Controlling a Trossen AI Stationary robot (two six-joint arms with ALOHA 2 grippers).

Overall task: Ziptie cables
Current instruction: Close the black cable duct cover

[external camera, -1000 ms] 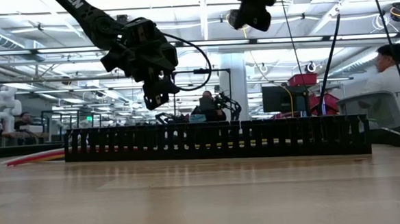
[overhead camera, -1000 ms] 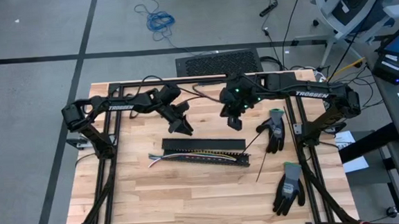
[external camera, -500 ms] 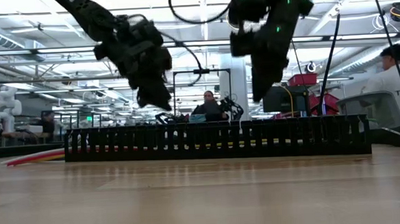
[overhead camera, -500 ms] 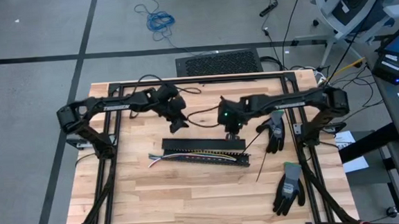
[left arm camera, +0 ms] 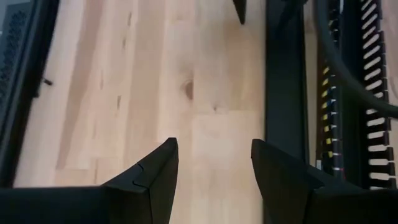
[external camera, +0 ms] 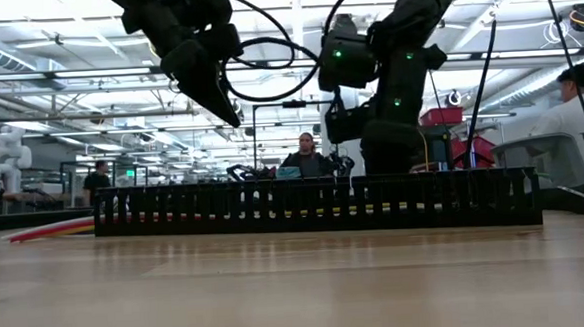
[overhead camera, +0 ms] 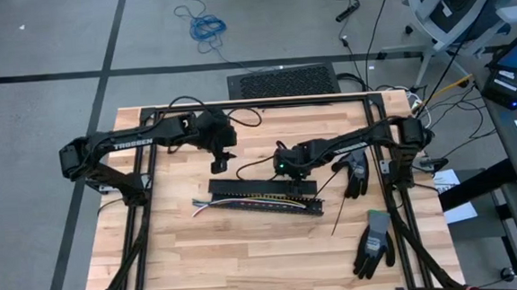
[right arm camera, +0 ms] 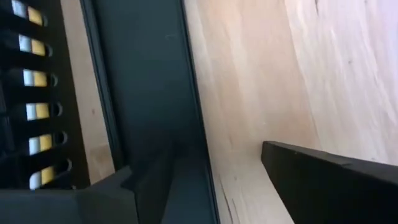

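1. High view: a slotted black cable duct (overhead camera: 266,198) lies across the middle of the wooden bench (overhead camera: 248,263). The cables (overhead camera: 210,202) run inside it, and their coloured ends fan out at its nine o'clock end. The right claw (overhead camera: 284,169) sits low at the duct's twelve o'clock edge. The left claw (overhead camera: 221,162) hovers at about eleven o'clock from the duct. Count: one duct, one cable bundle, two gloves (overhead camera: 356,171) at three o'clock, two arms.
2. Low view: the duct (external camera: 314,204) stands as one long comb wall. Red and yellow cable ends (external camera: 50,230) poke out at nine o'clock.
3. Left wrist view: the left claw (left arm camera: 214,168) is open over bare wood and holds nothing.
4. Right wrist view: the right claw (right arm camera: 205,177) is spread wide and empty, with one finger (right arm camera: 326,180) on the wood side. To do this step well, I judge it should settle squarely beside the duct wall before closing.
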